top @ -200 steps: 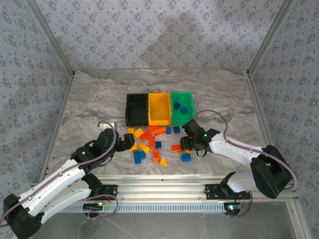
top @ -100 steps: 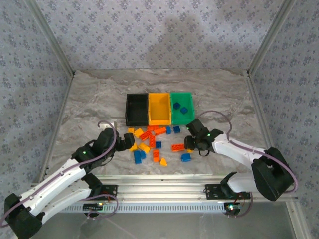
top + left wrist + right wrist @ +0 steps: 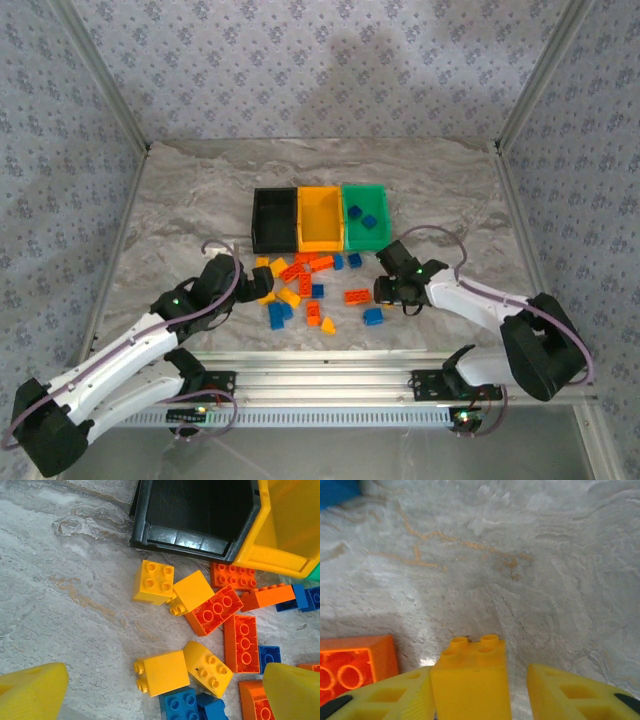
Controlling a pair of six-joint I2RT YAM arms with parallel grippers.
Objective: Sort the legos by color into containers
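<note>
Right hand (image 3: 479,677) first: part-closed around a yellow brick (image 3: 470,680), studs pointing away from the wrist. One finger (image 3: 385,695) sits flush against the brick, while the other finger (image 3: 570,695) shows a sliver of bench beside it. Whether that is a firm grip, I cannot tell. Just outside the flush finger lies an orange brick (image 3: 350,672) on the bench (image 3: 520,555), and far ahead, at the corner, is the edge of a blue brick (image 3: 337,490). From above, this hand (image 3: 388,290) sits low at the right fringe of the scattered pile, and the green bin (image 3: 365,188) just beyond it has two blue bricks (image 3: 354,211) inside.

Over to the left hand (image 3: 165,670): spread wide, holding nothing, touching nothing. Between its fingertips (image 3: 35,690) lie two yellow legos (image 3: 162,672) side by side, with blue legos (image 3: 182,705) nearer the wrist. Further out are another yellow pair (image 3: 154,582), and orange legos (image 3: 215,610) lie off to the right. Beyond those, the black bin (image 3: 200,510) is straight ahead, with the yellow-orange bin (image 3: 290,525) butted against its right side.
</note>
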